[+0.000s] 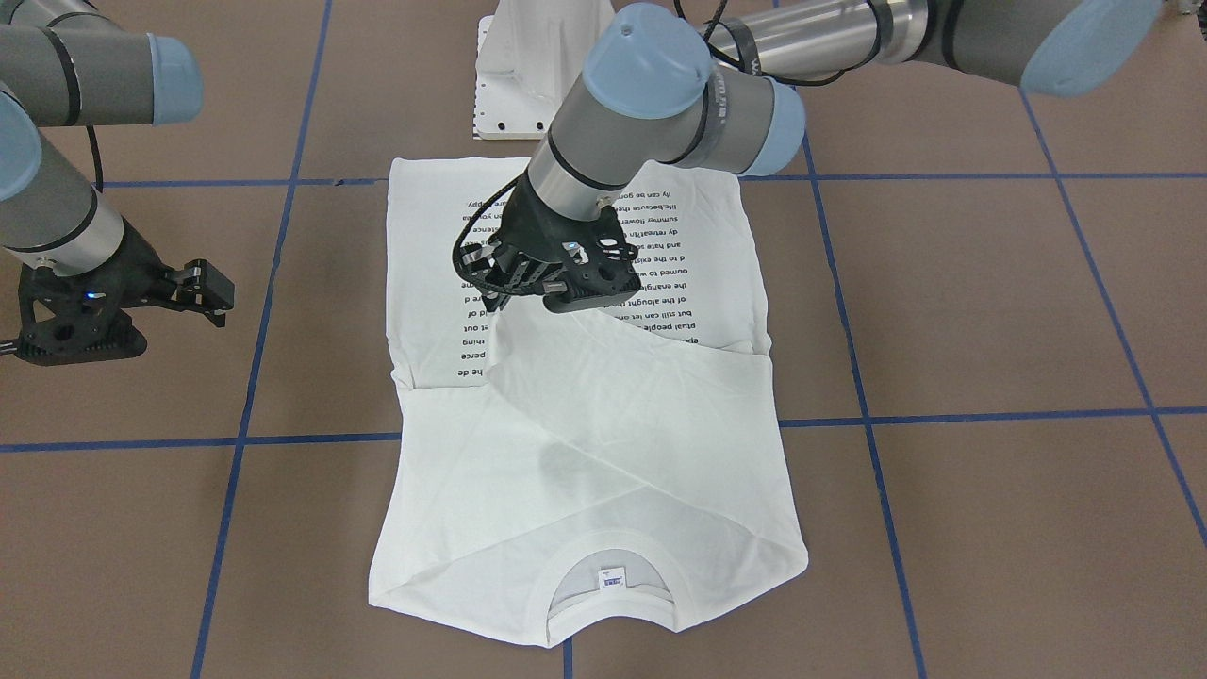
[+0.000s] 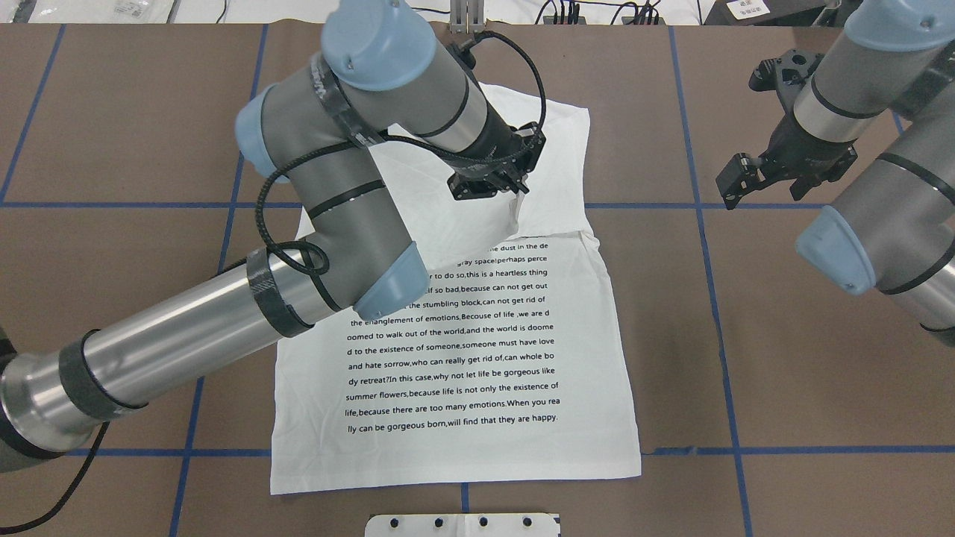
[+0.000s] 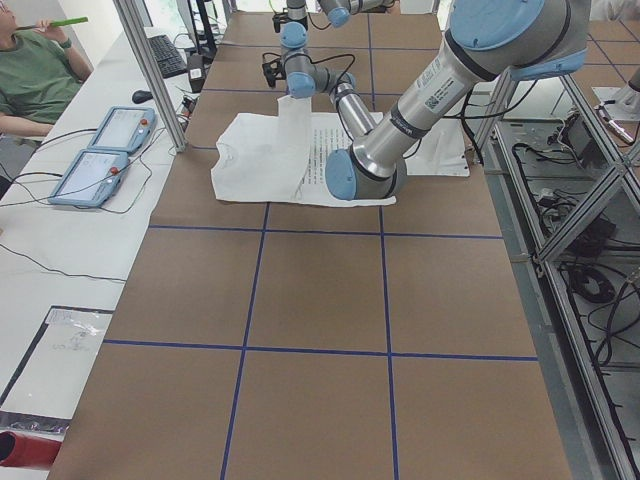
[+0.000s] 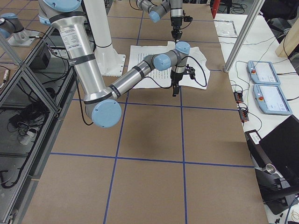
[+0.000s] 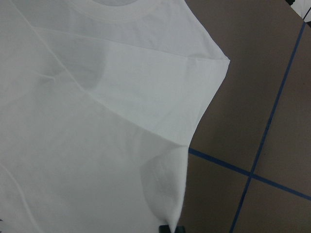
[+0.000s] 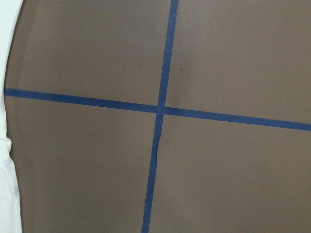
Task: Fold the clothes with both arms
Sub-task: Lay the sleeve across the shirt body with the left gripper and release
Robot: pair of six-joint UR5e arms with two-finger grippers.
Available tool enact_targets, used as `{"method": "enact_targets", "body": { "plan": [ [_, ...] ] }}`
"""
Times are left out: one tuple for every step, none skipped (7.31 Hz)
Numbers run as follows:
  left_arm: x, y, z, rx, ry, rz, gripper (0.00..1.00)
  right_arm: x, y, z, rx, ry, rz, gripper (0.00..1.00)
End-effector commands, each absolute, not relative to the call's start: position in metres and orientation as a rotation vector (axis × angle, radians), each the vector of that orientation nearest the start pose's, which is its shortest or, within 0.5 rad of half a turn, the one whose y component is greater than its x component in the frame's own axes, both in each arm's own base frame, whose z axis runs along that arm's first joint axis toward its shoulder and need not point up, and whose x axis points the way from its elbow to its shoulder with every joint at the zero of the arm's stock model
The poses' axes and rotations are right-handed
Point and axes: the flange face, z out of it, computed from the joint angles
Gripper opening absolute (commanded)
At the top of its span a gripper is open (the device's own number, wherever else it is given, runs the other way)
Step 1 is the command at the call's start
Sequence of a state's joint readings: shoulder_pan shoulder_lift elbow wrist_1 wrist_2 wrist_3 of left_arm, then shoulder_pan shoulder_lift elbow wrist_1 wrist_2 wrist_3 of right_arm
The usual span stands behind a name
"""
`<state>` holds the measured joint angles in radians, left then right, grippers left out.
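The white T-shirt (image 2: 462, 432) lies flat on the table with its printed text facing up. Its collar (image 1: 608, 604) and neck label are at the end far from the robot. My left gripper (image 2: 516, 195) hangs over the shirt's middle, shut on a white sleeve end (image 2: 513, 218) that it holds lifted, so the cloth rises in a tent (image 1: 566, 368). The left wrist view shows the plain white cloth (image 5: 97, 121) and dark fingertips (image 5: 170, 228) at its edge. My right gripper (image 2: 735, 179) is open and empty, off the shirt's side over bare table.
The white pedestal base (image 1: 528, 75) stands at the robot's end of the table. Brown table covering with blue tape lines (image 6: 160, 109) surrounds the shirt. A seated person (image 3: 35, 70) and teach pendants (image 3: 100, 150) are at a side desk.
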<state>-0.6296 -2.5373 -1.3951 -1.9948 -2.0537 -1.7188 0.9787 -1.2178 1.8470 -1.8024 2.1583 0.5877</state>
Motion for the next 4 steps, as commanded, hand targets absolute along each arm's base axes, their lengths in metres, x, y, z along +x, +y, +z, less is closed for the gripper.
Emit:
{"method": "enact_targets", "body": {
  "plan": [
    [0.612,-0.487,0.087,-0.115,1.259,-0.356,0.18,-0.265,-0.532,0.367,0.0,-0.698,-0.123,1.0],
    [0.626,-0.495,0.091,-0.116,1.26,-0.381,0.87,-0.265,-0.532,0.365,0.001,-0.701,-0.123,1.0],
    [0.638,-0.502,0.082,-0.078,1.254,-0.418,1.0,-0.268,-0.531,0.365,-0.001,-0.701,-0.126,1.0],
    [0.64,-0.5,0.084,-0.071,1.252,-0.407,1.0,-0.27,-0.529,0.363,-0.016,-0.719,-0.128,1.0]
  ]
}}
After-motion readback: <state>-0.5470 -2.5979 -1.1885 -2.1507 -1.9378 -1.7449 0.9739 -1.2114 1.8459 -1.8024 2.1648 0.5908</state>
